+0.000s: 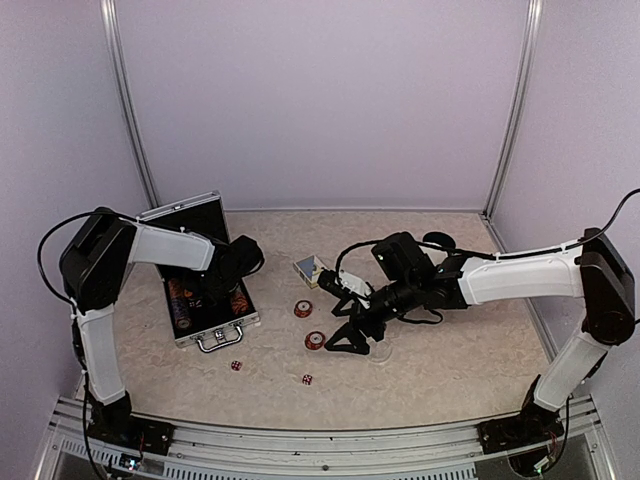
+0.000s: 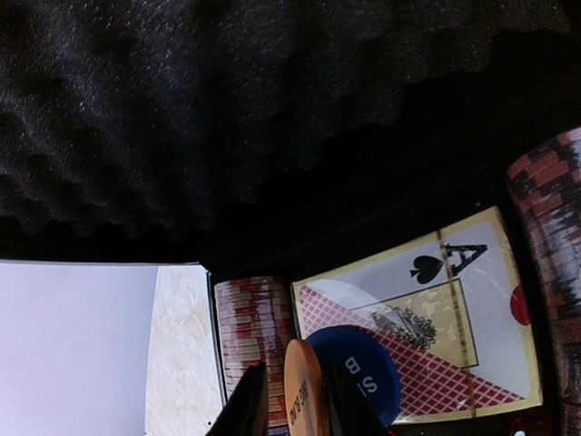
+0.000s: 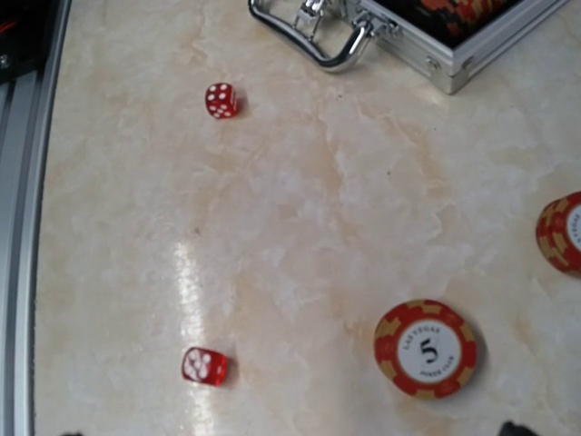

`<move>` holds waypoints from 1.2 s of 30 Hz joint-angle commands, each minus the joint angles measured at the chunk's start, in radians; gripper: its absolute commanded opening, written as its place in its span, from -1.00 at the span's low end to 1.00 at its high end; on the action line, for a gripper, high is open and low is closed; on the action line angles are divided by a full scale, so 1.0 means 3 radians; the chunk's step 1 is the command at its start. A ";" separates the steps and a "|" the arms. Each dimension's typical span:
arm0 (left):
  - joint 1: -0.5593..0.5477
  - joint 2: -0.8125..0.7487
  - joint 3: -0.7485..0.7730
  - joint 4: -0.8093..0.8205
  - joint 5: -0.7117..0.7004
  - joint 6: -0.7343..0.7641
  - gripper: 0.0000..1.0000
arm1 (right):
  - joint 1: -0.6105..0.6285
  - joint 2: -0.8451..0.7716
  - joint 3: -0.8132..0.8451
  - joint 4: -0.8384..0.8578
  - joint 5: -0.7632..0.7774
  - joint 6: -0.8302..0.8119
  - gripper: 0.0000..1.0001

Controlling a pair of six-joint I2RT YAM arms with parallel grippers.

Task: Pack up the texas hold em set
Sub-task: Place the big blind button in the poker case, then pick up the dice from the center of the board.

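My left gripper (image 2: 298,411) opens around a tan disc (image 2: 304,381) edge-on down in the briefcase (image 1: 225,325), releasing it inside. My right gripper (image 1: 350,345) hangs wide near the 5 chip (image 3: 425,349).

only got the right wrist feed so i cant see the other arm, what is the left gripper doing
observer: the left gripper is down in the open case, opening around a tan disc on edge
operator: whats already packed in there
observer: a card deck showing the ace of spades, a blue disc marked SB and stacks of chips
operator: anything loose that i cant see
observer: a small box lies on the table past the chip at your right edge, outside the case
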 commanded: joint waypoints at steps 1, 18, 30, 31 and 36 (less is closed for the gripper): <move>0.0026 -0.0015 0.0033 0.0110 0.0006 0.0025 -0.44 | -0.0031 0.0054 -0.0004 0.0000 -0.0033 -0.0022 0.98; -0.0223 -0.0513 -0.0075 0.0377 0.0326 -0.0012 -0.04 | -0.0029 0.0034 0.0001 0.0003 -0.0025 -0.0004 0.98; -0.0586 -0.1435 -0.0563 0.1063 0.1234 0.0091 0.33 | -0.0031 -0.0064 0.0120 -0.0212 0.0380 0.0067 0.98; -0.0609 -0.1517 -0.0613 0.1116 0.1333 0.0077 0.35 | -0.0031 -0.0064 0.0135 -0.0235 0.0445 0.0094 0.98; -0.0750 -0.1796 -0.0950 0.1422 0.1729 0.0062 0.46 | -0.0077 -0.0135 0.0140 -0.0284 0.0686 0.0253 0.98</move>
